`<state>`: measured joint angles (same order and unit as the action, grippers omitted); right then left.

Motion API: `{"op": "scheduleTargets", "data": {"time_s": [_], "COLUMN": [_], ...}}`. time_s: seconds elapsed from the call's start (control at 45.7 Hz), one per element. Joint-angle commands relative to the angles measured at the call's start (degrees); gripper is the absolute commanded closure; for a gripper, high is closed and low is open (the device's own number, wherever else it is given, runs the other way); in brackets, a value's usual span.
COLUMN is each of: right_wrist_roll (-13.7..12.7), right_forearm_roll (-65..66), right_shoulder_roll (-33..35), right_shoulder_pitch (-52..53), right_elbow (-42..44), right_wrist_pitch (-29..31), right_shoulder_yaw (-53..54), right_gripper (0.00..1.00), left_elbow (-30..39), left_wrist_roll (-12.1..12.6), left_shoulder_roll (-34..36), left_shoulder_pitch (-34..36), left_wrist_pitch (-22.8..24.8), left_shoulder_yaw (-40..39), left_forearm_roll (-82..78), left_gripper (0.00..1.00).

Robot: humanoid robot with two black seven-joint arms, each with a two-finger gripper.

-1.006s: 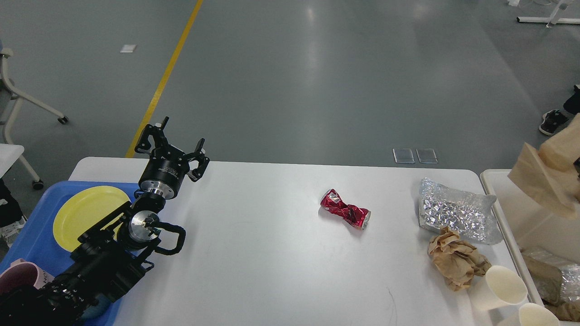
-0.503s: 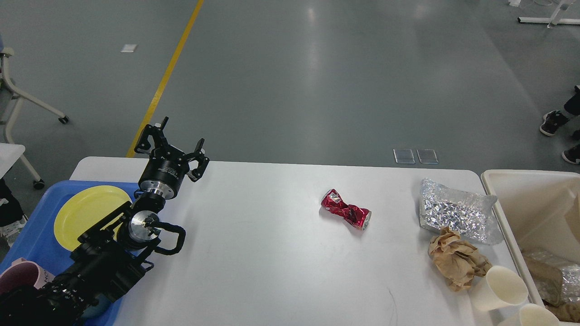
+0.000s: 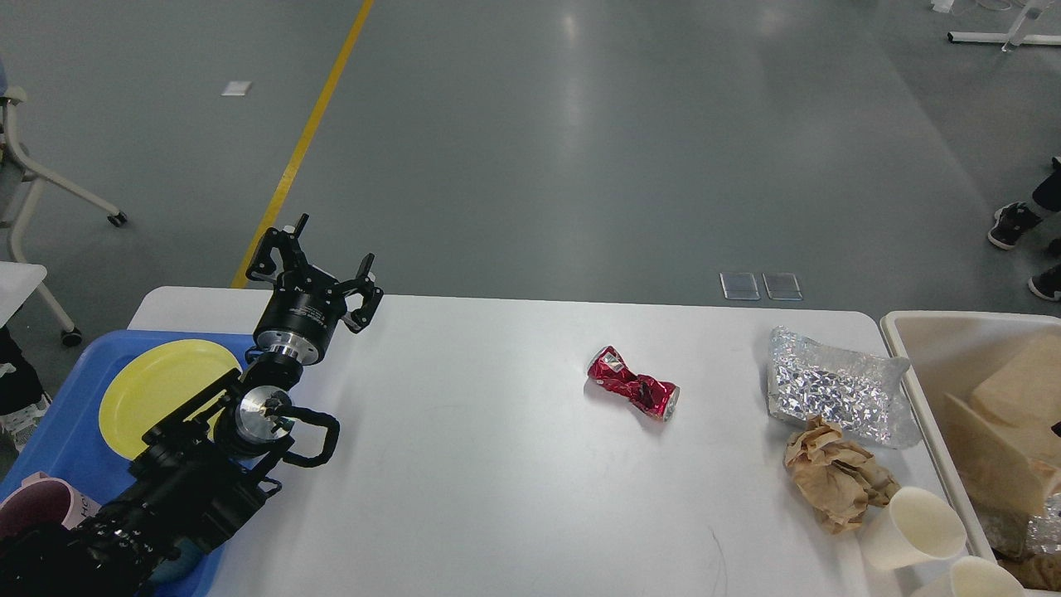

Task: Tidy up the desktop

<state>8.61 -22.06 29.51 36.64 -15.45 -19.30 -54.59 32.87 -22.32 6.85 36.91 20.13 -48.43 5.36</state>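
The white desktop (image 3: 497,464) fills the lower view. On it lie a crushed red can (image 3: 633,383) near the middle, a silver foil bag (image 3: 833,396) at the right, and a crumpled brown paper (image 3: 837,474) in front of the bag. Two white paper cups (image 3: 916,526) stand at the front right corner. My left gripper (image 3: 327,249) is open and empty, raised over the desktop's far left corner, far from the can. My right gripper is out of view.
A blue tray (image 3: 58,431) at the left holds a yellow plate (image 3: 157,390) and a pink cup (image 3: 37,506). A cream-white bin (image 3: 899,348) at the right holds a brown paper bag (image 3: 1007,431) and other trash. A person's shoes (image 3: 1015,224) are on the floor, far right.
The brown paper bag, held high at the right edge a second ago, now lies inside the cream-white bin. The left arm has not moved.
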Motion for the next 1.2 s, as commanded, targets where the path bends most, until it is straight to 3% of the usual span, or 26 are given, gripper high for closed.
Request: {"op": "scheduleTargets", "data": {"time_s": [0.0,0.35,0.7,0.963,1.181], "right_wrist_roll": [0.0,0.5,0.3,0.3,-0.3], "right_forearm_roll": [0.0,-0.3,0.8,23.8,42.1], "right_shoulder_roll": [-0.7,-1.3,7.0,10.7,15.0], "right_shoulder_pitch": [-0.8,4.4,25.8,41.9,59.7], "right_elbow": [-0.1,-1.2,-24.5,-32.4,-54.0], "right_wrist_pitch": [0.1,0.1,1.3,20.7,36.0], "right_shoulder_yaw": [0.0,1.1,6.7,2.0,0.8], "right_gripper": [0.0,0.0,0.0,0.0,0.0], "left_elbow": [0.0,0.0,0.0,0.0,0.0], "left_wrist_roll": [0.0,0.0,0.0,0.0,0.0], "left_shoulder_roll": [0.0,0.0,0.0,0.0,0.1], "left_shoulder_pitch": [0.0,0.0,0.0,0.0,0.0], "left_wrist_pitch": [0.0,0.0,0.0,0.0,0.0], "left_shoulder_yaw": [0.0,0.0,0.0,0.0,0.0], "left_forearm_roll": [0.0,0.0,0.0,0.0,0.0], "left_gripper": [0.04,0.04,0.04,0.04,0.04]}}
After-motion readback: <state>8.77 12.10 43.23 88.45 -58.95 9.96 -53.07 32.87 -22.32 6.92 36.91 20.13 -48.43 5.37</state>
